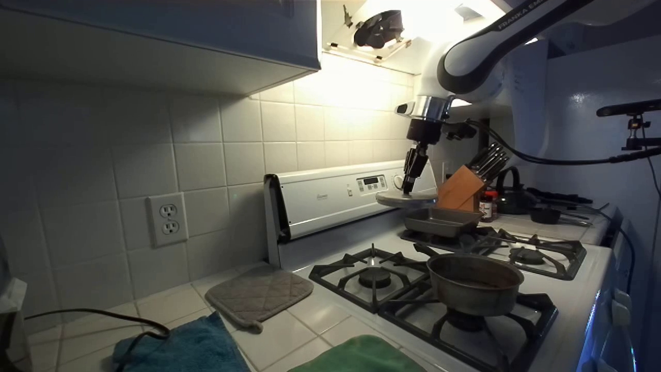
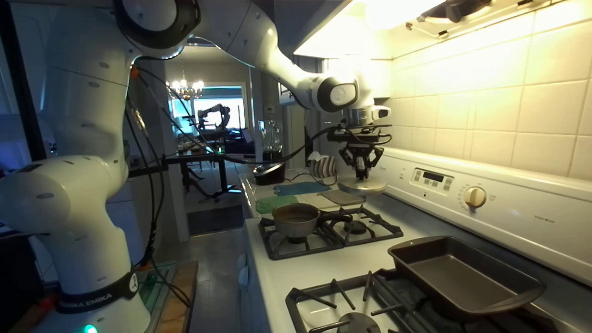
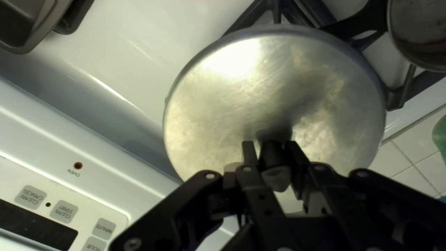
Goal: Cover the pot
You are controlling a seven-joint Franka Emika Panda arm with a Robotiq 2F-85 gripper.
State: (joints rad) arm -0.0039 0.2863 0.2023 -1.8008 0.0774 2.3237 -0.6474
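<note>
The pot (image 1: 475,290) is a round, low, grey-brown metal pot with a dark handle. It stands uncovered on a front burner, and also shows in an exterior view (image 2: 296,227) and at the top right of the wrist view (image 3: 423,33). A flat round metal lid (image 1: 386,198) hangs level in the air near the stove's back panel, away from the pot; it also shows in an exterior view (image 2: 354,187) and the wrist view (image 3: 216,104). My gripper (image 3: 271,148) points down and is shut on the lid's dark knob (image 3: 275,155), its fingers on both sides.
A rectangular baking pan (image 2: 467,277) sits on a back burner. A knife block (image 1: 457,192) and jars stand beyond it. The back panel (image 1: 330,199) rises behind the lid. A potholder (image 1: 261,294), blue towel (image 1: 186,346) and green cloth (image 1: 359,356) lie on the counter.
</note>
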